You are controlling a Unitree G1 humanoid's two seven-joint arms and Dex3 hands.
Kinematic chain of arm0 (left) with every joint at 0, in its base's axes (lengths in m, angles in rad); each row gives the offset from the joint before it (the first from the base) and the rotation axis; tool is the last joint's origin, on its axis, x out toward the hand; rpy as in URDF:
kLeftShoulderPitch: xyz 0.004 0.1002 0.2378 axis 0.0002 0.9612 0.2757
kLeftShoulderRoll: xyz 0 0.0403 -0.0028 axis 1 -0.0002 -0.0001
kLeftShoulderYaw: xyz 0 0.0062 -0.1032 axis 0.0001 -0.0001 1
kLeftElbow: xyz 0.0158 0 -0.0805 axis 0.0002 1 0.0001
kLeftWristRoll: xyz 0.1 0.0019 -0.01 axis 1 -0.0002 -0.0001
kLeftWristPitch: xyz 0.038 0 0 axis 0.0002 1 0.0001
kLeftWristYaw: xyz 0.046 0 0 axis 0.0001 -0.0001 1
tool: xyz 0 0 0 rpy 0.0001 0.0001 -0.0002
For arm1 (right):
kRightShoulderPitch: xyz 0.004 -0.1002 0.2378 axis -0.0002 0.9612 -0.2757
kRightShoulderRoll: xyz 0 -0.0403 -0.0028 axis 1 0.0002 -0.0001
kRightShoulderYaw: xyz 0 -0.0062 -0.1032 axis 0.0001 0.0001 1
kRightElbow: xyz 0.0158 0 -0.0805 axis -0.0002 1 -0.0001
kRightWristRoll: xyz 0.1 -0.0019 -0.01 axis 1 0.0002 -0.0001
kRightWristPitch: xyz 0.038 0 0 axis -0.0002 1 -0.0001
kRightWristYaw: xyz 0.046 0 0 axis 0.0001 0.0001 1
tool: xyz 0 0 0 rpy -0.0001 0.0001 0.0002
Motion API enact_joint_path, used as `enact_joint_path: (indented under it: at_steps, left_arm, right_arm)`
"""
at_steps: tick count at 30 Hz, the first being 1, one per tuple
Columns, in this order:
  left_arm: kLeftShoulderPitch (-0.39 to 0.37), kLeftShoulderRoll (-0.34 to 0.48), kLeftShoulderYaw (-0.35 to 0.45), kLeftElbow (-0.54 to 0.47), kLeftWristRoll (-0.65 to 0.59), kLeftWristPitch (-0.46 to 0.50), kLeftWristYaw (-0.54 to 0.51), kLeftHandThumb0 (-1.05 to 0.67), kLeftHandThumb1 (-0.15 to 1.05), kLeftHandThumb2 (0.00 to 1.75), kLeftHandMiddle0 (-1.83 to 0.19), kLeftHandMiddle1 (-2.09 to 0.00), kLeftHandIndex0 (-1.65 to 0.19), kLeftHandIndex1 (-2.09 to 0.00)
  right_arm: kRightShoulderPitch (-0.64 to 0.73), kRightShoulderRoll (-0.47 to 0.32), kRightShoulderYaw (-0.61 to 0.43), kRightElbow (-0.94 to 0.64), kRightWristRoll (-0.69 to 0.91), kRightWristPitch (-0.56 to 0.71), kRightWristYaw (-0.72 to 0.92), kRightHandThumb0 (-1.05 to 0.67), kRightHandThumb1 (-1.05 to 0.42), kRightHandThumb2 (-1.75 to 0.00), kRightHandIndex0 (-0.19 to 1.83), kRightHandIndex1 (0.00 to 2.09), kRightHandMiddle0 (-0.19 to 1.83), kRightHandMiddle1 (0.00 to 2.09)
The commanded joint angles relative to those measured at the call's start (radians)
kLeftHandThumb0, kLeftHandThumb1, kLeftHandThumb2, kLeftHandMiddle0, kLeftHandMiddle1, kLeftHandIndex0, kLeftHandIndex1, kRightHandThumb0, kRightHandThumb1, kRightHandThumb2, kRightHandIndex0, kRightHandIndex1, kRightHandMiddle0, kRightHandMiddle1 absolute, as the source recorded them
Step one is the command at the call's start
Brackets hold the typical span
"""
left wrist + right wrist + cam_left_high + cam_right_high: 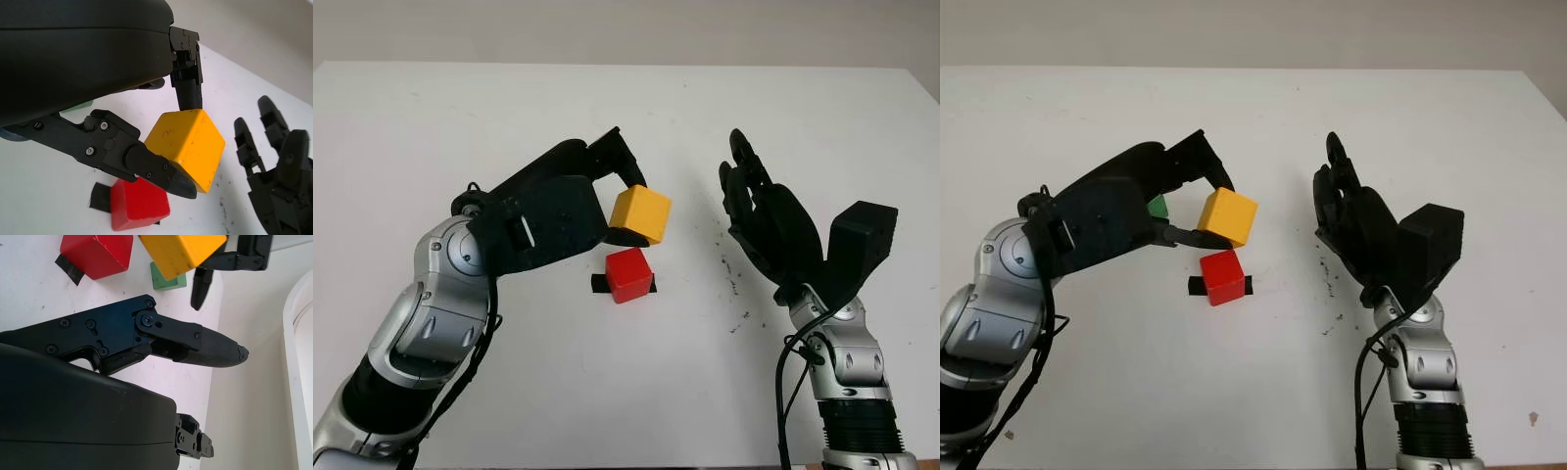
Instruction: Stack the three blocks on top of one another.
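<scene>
Aloft, the left hand (625, 196) grips the yellow block (641, 212) above the red block (629, 274); right hand (759, 211) open nearby.

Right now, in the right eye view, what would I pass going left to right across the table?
Left hand → green block, peeking out behind that hand → the yellow block it holds → open right hand. The red block sits below the yellow one, so I leave it out.

The left robot hand (625, 201) holds the yellow wooden cube (641, 213) above and just behind the red wooden cube (628, 274), which sits on the white table (626, 392). The green wooden block (1157, 208) lies behind-left. The right robot hand (759, 211) hovers open to the right.
</scene>
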Motion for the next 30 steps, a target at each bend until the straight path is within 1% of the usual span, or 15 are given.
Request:
enact_joint_path:
  at_steps: [1,4,9,15,18,24,30]
  left_arm:
    - [0.019,0.012,0.011,-0.023,-0.003,0.012,-0.008,-0.36,1.05,0.12,-0.22,-0.04,-0.1,-2.06]
    - [0.036,0.02,0.008,-0.029,-0.002,0.018,-0.011,-0.36,1.05,0.13,-0.23,-0.05,-0.12,-2.02]
    - [0.059,0.016,0.01,-0.044,-0.002,0.035,-0.002,-0.36,1.05,0.13,-0.25,-0.06,-0.14,-2.01]
    - [0.064,-0.002,0.016,-0.044,-0.026,0.075,-0.001,-0.35,1.05,0.13,-0.23,-0.05,-0.14,-1.97]
    - [0.067,-0.005,0.009,-0.028,-0.03,0.064,0.008,-0.37,1.05,0.12,-0.24,-0.06,-0.2,-1.94]
    - [0.058,-0.022,0.003,-0.007,-0.039,0.066,0.022,-0.41,1.05,0.12,-0.25,-0.06,-0.26,-1.93]
    - [0.061,-0.035,-0.003,0.014,-0.04,0.038,0.037,-0.43,1.05,0.1,-0.25,-0.06,-0.26,-1.96]
  right_arm:
    - [-0.003,-0.013,-0.002,-0.009,-0.001,-0.003,0.004,-0.77,-1.05,-0.69,-0.19,0.0,-0.19,0.0]
    - [-0.003,-0.016,-0.003,-0.013,-0.002,0.006,0.002,-0.76,-1.05,-0.68,-0.19,0.0,-0.19,0.0]
    - [-0.002,-0.018,-0.002,-0.016,-0.001,0.008,0.002,-0.75,-1.05,-0.68,-0.19,0.0,-0.19,0.0]
    - [-0.004,-0.019,-0.001,-0.012,-0.002,0.003,0.005,-0.76,-1.05,-0.68,-0.19,0.0,-0.19,0.0]
    - [-0.003,-0.021,-0.002,-0.017,0.001,0.008,0.009,-0.76,-1.05,-0.68,-0.19,0.0,-0.19,0.0]
    - [-0.002,-0.024,-0.004,-0.018,-0.001,0.008,0.012,-0.76,-1.05,-0.68,-0.19,0.0,-0.19,0.0]
    - [0.0,-0.023,-0.004,-0.025,-0.001,0.009,0.007,-0.75,-1.05,-0.68,-0.19,0.0,-0.19,0.0]
